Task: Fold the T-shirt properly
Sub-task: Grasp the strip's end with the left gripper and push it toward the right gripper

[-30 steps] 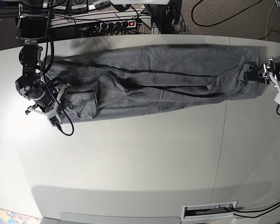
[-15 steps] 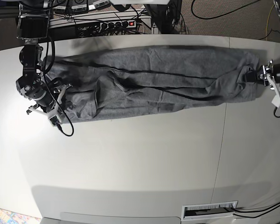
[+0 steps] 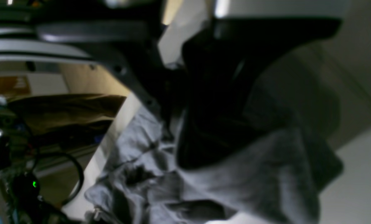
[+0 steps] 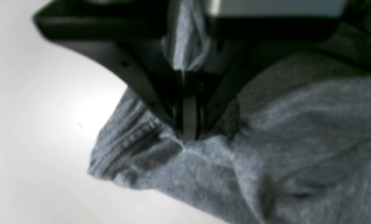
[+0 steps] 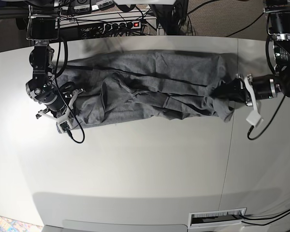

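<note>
Across the far half of the white table [image 5: 150, 164] the grey T-shirt [image 5: 150, 89] lies bunched and creased between my two arms. My left gripper [image 5: 230, 91] is clamped on its crumpled end. My right gripper [image 4: 188, 129] is pinched tight on a fold near the ribbed hem.

- A heather-grey T-shirt [image 5: 150, 87] lies stretched lengthwise across the far part of the white table [image 5: 145, 164], heavily creased.
- Both ends are bunched and pinched; a ribbed hem shows at one end.
</note>
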Controlling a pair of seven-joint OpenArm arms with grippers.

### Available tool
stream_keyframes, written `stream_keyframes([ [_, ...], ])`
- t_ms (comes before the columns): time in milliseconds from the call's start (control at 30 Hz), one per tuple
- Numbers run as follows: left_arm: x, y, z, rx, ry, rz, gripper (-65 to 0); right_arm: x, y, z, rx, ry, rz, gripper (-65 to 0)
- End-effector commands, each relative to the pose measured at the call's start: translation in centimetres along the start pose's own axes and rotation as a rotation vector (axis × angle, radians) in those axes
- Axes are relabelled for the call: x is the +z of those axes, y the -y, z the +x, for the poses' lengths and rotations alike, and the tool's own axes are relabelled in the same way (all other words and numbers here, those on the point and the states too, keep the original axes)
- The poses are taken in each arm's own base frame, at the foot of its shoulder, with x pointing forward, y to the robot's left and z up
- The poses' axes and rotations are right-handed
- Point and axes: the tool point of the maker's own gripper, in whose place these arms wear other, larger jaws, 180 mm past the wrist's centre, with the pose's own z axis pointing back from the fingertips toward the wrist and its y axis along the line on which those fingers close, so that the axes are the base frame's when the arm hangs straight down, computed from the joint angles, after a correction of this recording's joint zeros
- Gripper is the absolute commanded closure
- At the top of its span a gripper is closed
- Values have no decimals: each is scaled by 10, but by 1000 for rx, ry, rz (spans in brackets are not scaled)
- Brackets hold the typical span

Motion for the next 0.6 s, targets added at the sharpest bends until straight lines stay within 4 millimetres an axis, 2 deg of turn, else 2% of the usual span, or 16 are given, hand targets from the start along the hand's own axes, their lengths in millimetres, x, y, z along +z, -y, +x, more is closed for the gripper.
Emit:
stream_keyframes([
  [0, 2, 12, 15, -43, 50, -26, 0, 3, 8, 8, 14, 18, -12, 0],
  [100, -10, 31, 15, -73, 93, -75, 0, 3, 8, 7, 14, 15, -12, 0],
  [367, -44, 60, 25, -33, 225, -194, 0, 3, 8, 7, 14, 14, -13, 0],
  [567, -71, 90, 20, -51, 219, -299, 0, 3, 8, 7, 14, 14, -13, 0],
])
